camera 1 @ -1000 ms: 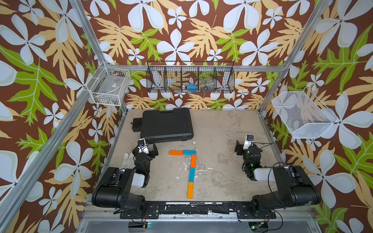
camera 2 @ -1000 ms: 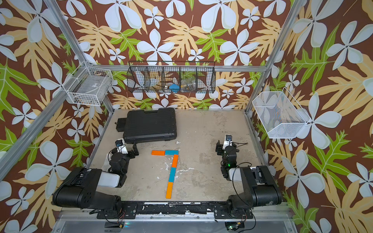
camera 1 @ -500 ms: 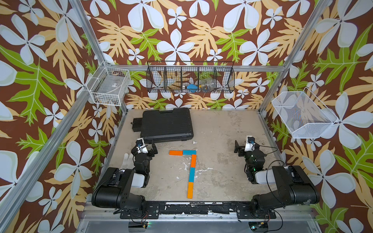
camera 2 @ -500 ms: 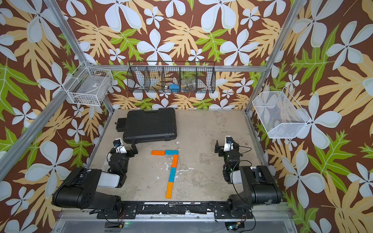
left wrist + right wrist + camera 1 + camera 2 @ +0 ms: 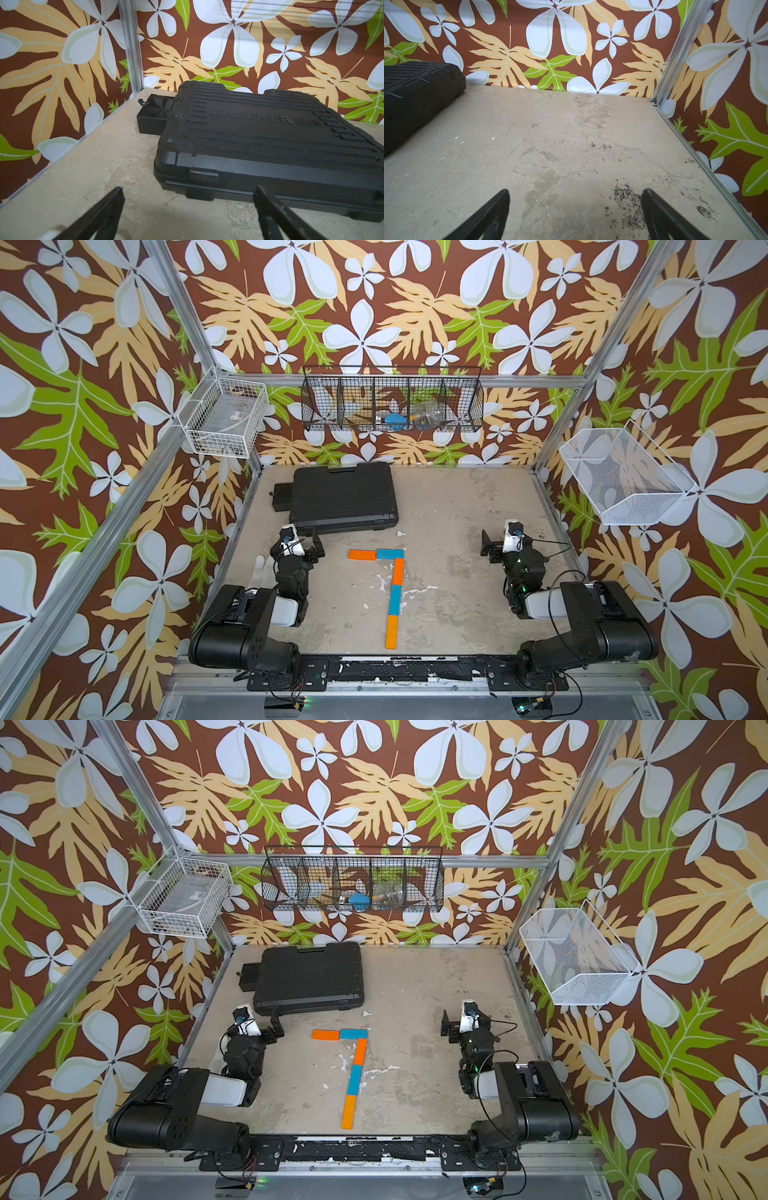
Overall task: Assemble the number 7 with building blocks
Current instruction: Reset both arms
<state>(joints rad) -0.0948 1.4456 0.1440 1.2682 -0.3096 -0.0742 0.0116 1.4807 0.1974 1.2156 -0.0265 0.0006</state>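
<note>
In both top views, your left gripper (image 5: 303, 543) and right gripper (image 5: 500, 545) empty, the number 7 (image 5: 397, 571) flat between them, clear of both, left wrist, fingers (image 5: 104, 212) spread wide, black case (image 5: 270, 135) just beyond the tips, right wrist, fingers (image 5: 660, 214) splayed, gripping nothing, table (image 5: 571, 135) ahead.

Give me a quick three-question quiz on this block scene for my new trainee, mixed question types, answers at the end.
1. True or false: the left pincer is holding a block.
2. How many sky blue blocks are in the number 7?
3. What lies beyond the 7, toward the back wall? A) black case B) bowl C) sponge
Key: 1 false; 2 two; 3 A.
</note>
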